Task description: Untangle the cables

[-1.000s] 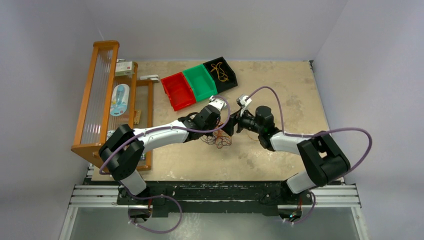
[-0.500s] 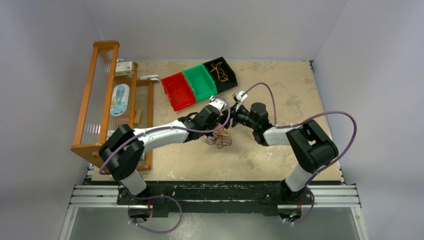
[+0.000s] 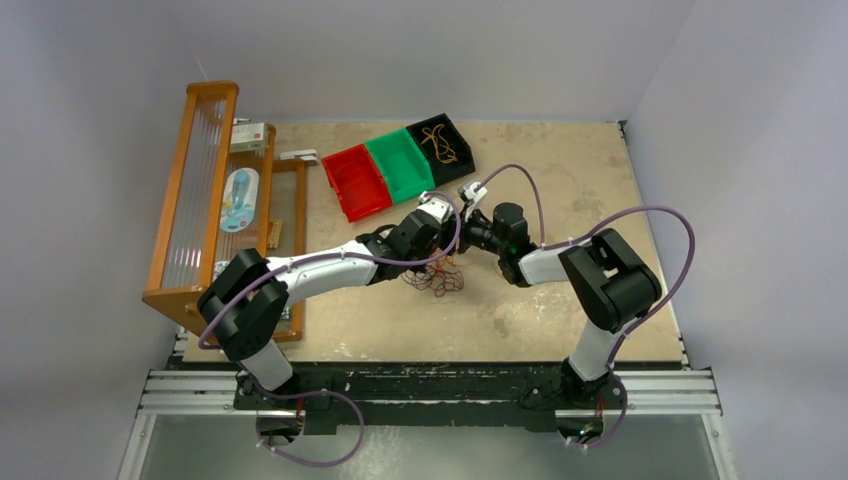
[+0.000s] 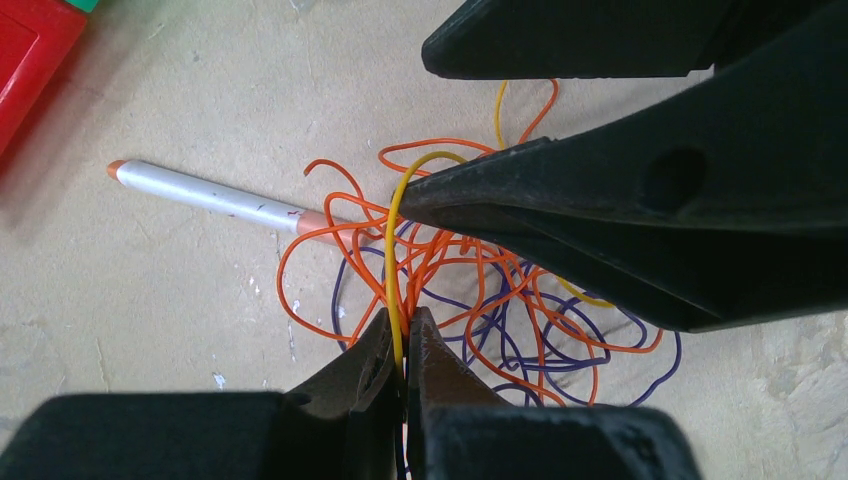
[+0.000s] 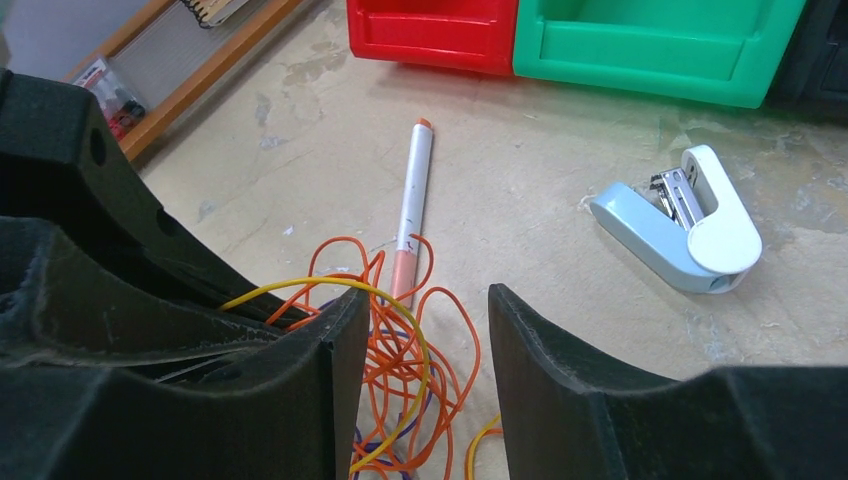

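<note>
Above the tangled cables (image 4: 480, 300) on the surface (image 4: 150, 300), the left pincer (image 4: 403, 325) clamps a yellow cable (image 4: 389, 250); the right pincer (image 5: 428, 310) stands half open beside it.

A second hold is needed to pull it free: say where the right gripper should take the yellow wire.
Take the yellow wire on its raised arch, just beyond the left gripper's pinch, where it rises above the tangle. Probably bring the right gripper from its side, jaws straddling it.

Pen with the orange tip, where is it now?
Right wrist view, centre: pen lies flat on the table, one end in the orange cables, tip toward the red bin, stapler to its right in frame.
</note>
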Available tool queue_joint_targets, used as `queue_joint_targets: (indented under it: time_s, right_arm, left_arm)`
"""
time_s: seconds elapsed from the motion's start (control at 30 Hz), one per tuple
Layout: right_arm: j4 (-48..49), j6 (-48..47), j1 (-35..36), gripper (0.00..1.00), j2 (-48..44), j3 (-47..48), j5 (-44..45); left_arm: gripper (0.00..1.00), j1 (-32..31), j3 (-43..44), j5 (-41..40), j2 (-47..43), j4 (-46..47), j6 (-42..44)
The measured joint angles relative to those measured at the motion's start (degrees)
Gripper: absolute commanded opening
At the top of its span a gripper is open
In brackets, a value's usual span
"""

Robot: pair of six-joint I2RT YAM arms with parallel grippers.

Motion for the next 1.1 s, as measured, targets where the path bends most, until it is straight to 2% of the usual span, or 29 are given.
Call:
queue_joint_targets:
  time_s: [0.17,0.37,0.5,0.7,0.8,1.0,1.1]
  right_arm:
    - [-0.1,-0.4,0.3,0.52,1.2,0.5,-0.1]
    - [-0.3,-1.1,0.6,0.45,1.4,0.5,-0.1]
    - [-0.2,-1.2,0.7,0.31,2.0,0.6,-0.2]
    - [-0.3,0.0,0.8,0.0,2.7,0.7,0.6]
    - [-1.3,1.2,0.9,0.0,1.3,0.6,2.1]
    - [-5.8,2.5,1.1,0.0,-8.3,0.1,9.6]
    - [-9.0,2.6,1.1,0.0,-12.0,0.1,13.8]
  left_arm:
    - [0.0,0.0,0.0,0.0,0.0,0.0,0.0]
    - [0.0,0.0,0.0,0.0,0.0,0.0,0.0]
    - [0.0,0.0,0.0,0.0,0.1,0.0,0.0]
    - [0.0,0.0,0.1,0.0,0.7,0.0,0.0]
    - [0.06,0.0,0.1,-0.1,0.7,0.5,0.0]
    - [0.29,0.0,0.1,-0.1,2.5,3.5,0.0]
    - [0.33,0.0,0.1,-0.1,5.0,5.6,-0.1]
